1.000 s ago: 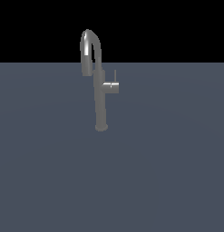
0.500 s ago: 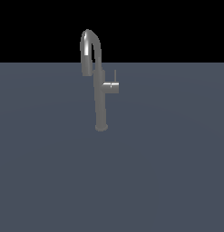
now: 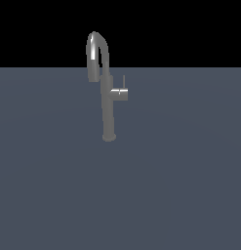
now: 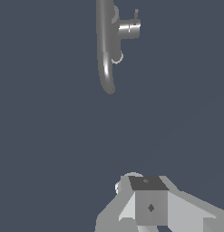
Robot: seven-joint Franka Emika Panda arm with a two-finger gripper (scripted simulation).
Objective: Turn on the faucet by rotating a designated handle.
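Note:
The faucet [image 3: 108, 110] is a slim grey metal column on a round base, topped by an arched gooseneck spout. Its handle [image 3: 119, 93] is a short stub sticking out toward the exterior view's right, with a thin pin pointing up. The arm does not appear in the exterior view. The wrist view looks down on the faucet [image 4: 105, 45] and handle [image 4: 128, 29] from some way off. My gripper [image 4: 149, 197] shows at that frame's edge as a single grey block with no gap between the fingers. It holds nothing and is well apart from the handle.
A flat dark blue-grey surface [image 3: 180, 185] stretches all around the faucet. Nothing else stands on it, and the background beyond is black.

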